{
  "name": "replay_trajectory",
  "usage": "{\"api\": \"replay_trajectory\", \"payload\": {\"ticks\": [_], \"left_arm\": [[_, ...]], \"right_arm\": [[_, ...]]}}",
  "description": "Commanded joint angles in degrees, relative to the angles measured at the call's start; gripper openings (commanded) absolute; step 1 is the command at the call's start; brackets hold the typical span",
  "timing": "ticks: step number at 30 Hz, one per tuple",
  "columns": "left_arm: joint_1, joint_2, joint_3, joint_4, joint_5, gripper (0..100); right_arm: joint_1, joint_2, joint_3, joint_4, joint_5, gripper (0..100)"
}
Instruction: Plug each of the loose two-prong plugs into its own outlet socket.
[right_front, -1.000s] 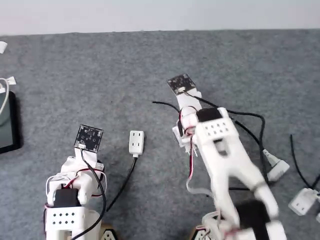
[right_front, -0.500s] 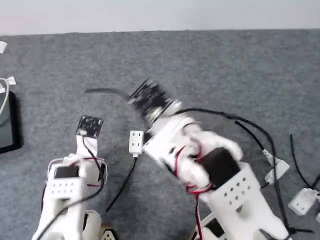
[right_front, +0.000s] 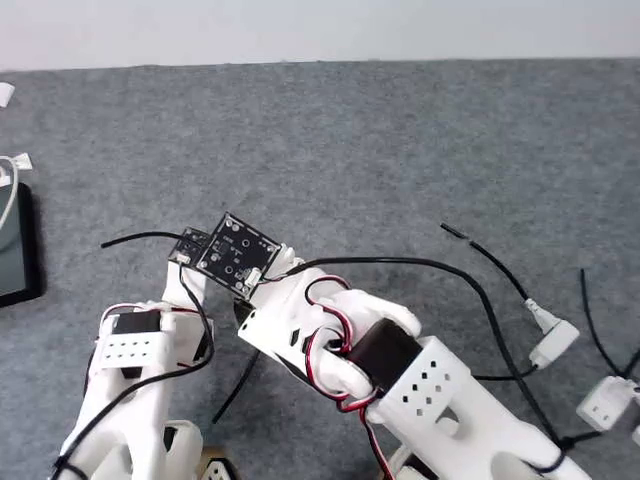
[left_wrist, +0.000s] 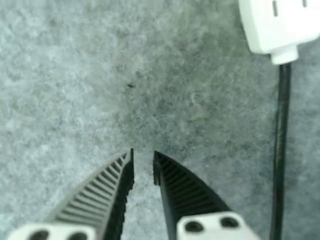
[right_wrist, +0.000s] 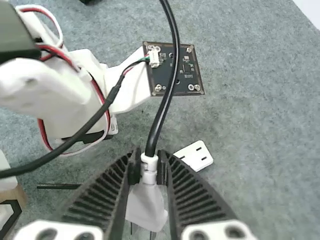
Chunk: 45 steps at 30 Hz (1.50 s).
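The left arm (right_front: 125, 350) is standing folded close to its base at the near edge of the grey-felted bench (right_front: 420, 130), with its wrist tipping straight down. The left claw (left_wrist: 143, 156) is hanging just over the felt, its two ribbed fingers a narrow slit apart and nothing between them.

The right arm (right_front: 430, 395) is leaning low from the near right corner across toward the left arm. The right wrist board (right_front: 238, 255) is sitting just beside the left wrist board (right_front: 187, 243). The right claw (right_wrist: 147, 152) is clamping a white plug (right_wrist: 145, 200) by its neck. The plug's black cord (right_wrist: 165, 95) is running out past the fingertips and away over the felt.

A white socket block (right_wrist: 195, 156) is lying flat on the felt just beyond the right claw's tips, with its slots facing up. It is also lying off to one side of the left claw, apart from it, and a black lead (left_wrist: 282, 140) is trailing from its end.

Toward the right edge of the bench, a second socket block (right_front: 603, 402) is lying loose. A little farther back, a second plug (right_front: 545, 342) is plugged into another socket block, well apart from both claws. At the left edge a dark flat device (right_front: 15, 245) is lying on the felt. A pale wall (right_front: 320, 30) is closing off the far side.
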Motion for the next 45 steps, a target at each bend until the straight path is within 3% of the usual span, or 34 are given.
{"api": "replay_trajectory", "payload": {"ticks": [1,12,19,27,35,45], "left_arm": [[2.6,-6.1,0.1,1.2,-2.3,1],[6.2,-36.7,13.0,7.3,-2.7,1],[5.9,-49.0,16.5,10.6,-1.6,1],[1.6,-52.6,16.8,10.5,3.7,1],[0.3,-52.1,15.6,10.7,6.2,1],[0.3,-52.1,15.7,10.7,6.2,1]], "right_arm": [[-0.6,-1.1,0.0,-2.5,-0.8,0.8],[-0.6,8.0,-0.6,-5.1,-1.0,0.9],[0.8,8.4,-1.2,-5.1,-2.2,0.9],[6.5,9.7,-0.7,-8.2,0.4,0.9],[10.4,25.2,-4.4,-15.6,4.7,0.9],[14.5,39.0,-15.1,-16.0,5.3,0.9]]}}
